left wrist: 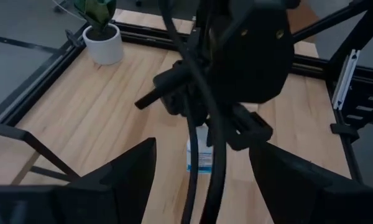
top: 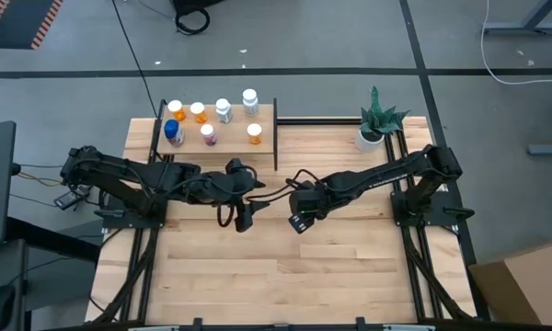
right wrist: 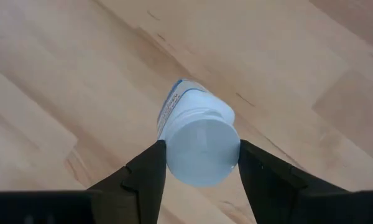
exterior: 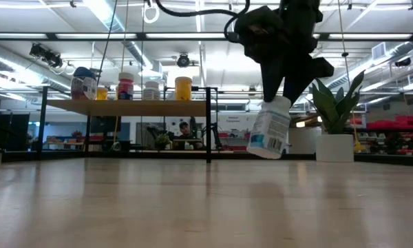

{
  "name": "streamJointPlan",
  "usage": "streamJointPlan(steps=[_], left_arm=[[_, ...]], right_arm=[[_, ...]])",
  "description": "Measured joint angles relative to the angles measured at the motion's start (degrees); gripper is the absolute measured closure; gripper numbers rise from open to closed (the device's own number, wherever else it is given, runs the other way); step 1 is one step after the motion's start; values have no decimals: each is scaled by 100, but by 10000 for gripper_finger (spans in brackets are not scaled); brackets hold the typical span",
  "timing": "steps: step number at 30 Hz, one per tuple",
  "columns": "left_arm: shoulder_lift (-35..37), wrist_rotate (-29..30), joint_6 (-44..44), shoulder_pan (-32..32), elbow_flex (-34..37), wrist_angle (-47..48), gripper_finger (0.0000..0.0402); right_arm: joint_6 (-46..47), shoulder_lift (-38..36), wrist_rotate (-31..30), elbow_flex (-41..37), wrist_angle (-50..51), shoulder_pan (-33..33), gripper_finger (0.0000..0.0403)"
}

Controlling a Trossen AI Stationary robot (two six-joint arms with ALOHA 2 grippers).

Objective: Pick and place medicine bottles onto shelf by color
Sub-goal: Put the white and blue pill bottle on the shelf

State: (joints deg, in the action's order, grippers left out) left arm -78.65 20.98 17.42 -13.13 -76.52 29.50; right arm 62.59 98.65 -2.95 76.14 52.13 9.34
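Right gripper (right wrist: pixel 199 163) at frame centre pinched a white bottle (exterior: pixel 270 129) by its cap, hanging tilted over the worktop (top: pixel 350 267). It could slip. Left gripper (top: pixel 240 219) fingers: apparently wide.

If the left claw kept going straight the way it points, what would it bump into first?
Probably the right arm's wrist, which fills the left wrist view just ahead of the left gripper; the white bottle hangs below it. Depth is hard to judge.
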Motion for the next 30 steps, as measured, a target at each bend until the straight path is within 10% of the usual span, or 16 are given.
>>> streamJointPlan(steps=[18, 30], left_arm=[[-2, 0, 193, 0, -1, 48, 145], [-233, 2, 602, 40, -1, 190, 147]], right_arm=[[-394, -5, 32, -2, -196, 4, 124], [401, -1245, -276, 0, 771, 597, 123]])
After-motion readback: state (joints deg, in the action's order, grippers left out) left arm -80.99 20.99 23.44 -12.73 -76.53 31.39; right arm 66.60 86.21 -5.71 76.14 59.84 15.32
